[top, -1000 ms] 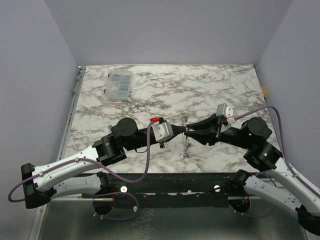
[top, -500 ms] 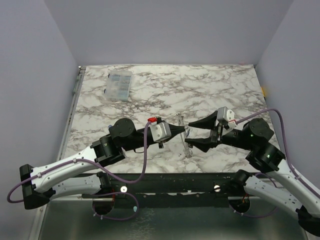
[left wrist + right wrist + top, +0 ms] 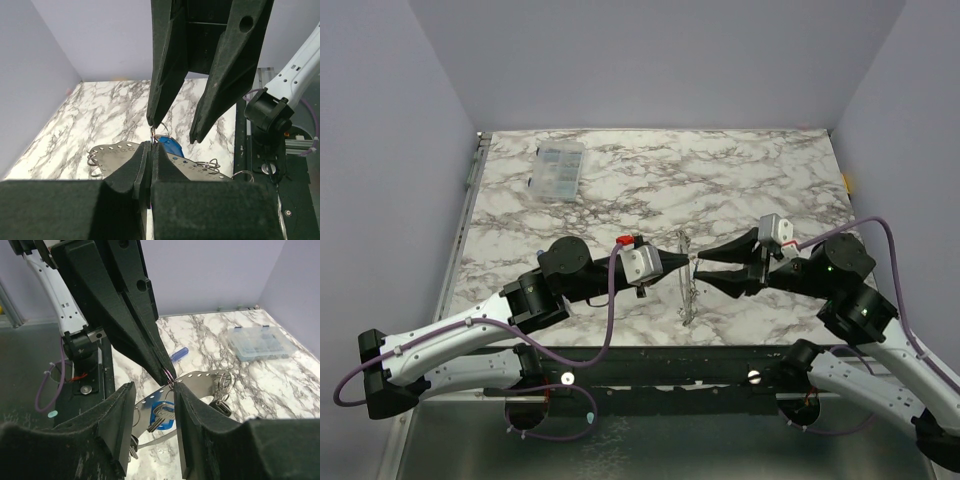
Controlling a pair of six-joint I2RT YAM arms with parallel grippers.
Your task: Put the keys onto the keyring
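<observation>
The keyring is a pale grey band (image 3: 112, 152) with a row of small holes, hanging above the table (image 3: 740, 190) between the two grippers. My left gripper (image 3: 151, 146) is shut on a thin metal ring (image 3: 153, 131) at the band's top edge. A key with a blue head (image 3: 162, 417) hangs behind the band, and dark key heads (image 3: 220, 407) hang at its far end. My right gripper (image 3: 152, 390) faces the left one with its jaws apart on either side of that ring. One of its pads (image 3: 187, 405) is right against the ring. From above, both grippers meet at the keyring (image 3: 691, 290).
A clear plastic box (image 3: 558, 170) lies at the back left of the marble table. A blue-handled tool (image 3: 179, 354) lies on the table beyond the band. Several more small wire rings (image 3: 95, 160) hang from the band's holes. The table's dark front rail (image 3: 650, 360) runs just below.
My right gripper opened wide away from the ring, then narrowed again around it. The left gripper kept its grip and shifted slightly, and the hanging band swung a little.
</observation>
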